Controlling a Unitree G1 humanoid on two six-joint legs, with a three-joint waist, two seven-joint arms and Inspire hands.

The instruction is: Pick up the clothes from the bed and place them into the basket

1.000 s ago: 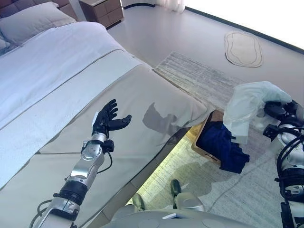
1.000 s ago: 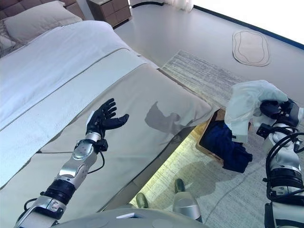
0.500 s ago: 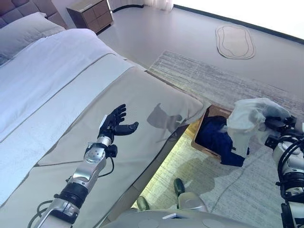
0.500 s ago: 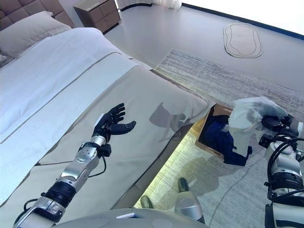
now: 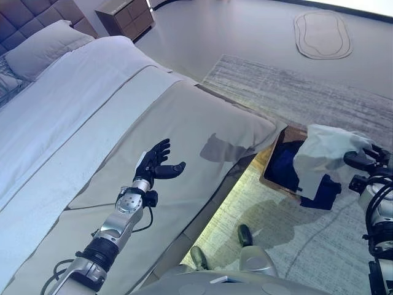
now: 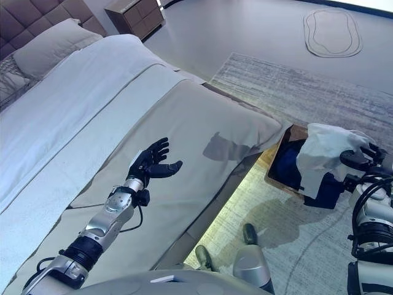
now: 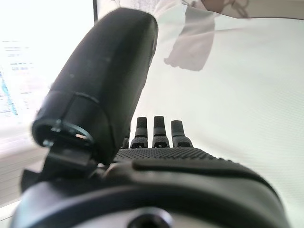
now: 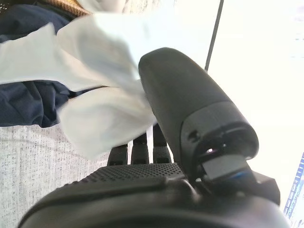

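A white garment (image 5: 319,153) hangs from my right hand (image 5: 363,161), pinched between thumb and fingers (image 8: 142,142). It dangles over the right side of a brown basket (image 5: 271,161) on the rug beside the bed's foot. Inside the basket lies a navy garment (image 5: 286,163), part of it spilling over the near rim. My left hand (image 5: 156,166) hovers open, fingers (image 7: 154,126) straight, just above the beige bed cover (image 5: 184,123). No other clothes show on the bed.
Pillows (image 5: 46,52) lie at the head of the bed, with a wooden nightstand (image 5: 126,13) beyond them. A large grey rug (image 5: 295,92) runs under the basket, and a small oval mat (image 5: 322,34) lies farther out on the floor.
The camera has shifted. My right hand has brought the white garment lower and closer over the basket. The left hand stays open above the bed cover.
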